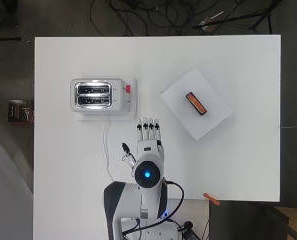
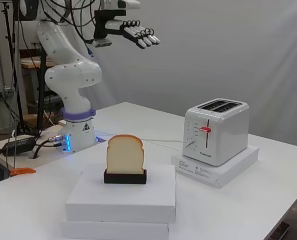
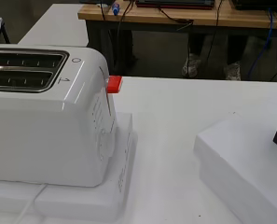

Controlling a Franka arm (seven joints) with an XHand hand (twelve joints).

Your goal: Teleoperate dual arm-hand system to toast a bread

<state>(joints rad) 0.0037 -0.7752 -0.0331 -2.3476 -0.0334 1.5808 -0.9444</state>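
Overhead: hand (image 1: pixel 149 145) with fingers (image 1: pixel 148 128) straight, side by side, holding nothing; toaster (image 1: pixel 99 95) ahead and to one side of them, bread (image 1: pixel 196 103) upright in its holder on a white box (image 1: pixel 215 122) ahead to the other side, bare table (image 1: pixel 248 165) around. Side: hand high above the table, well apart from both; the slice looks about as wide as tall, and sits well in from the box's side edges. Wrist: toaster's red lever (image 3: pixel 114 84) up, slots empty, open room between toaster and box.

Toaster (image 2: pixel 215 131) glossy white plastic shell, bright metal slot tops, red plastic lever (image 3: pixel 114 84), table (image 1: pixel 238 60) smooth matt white, white boxes (image 2: pixel 123 197) matt, card-like, bread slice (image 2: pixel 125 154) pale, matt face, browner crust, in black holder (image 2: pixel 125 176)
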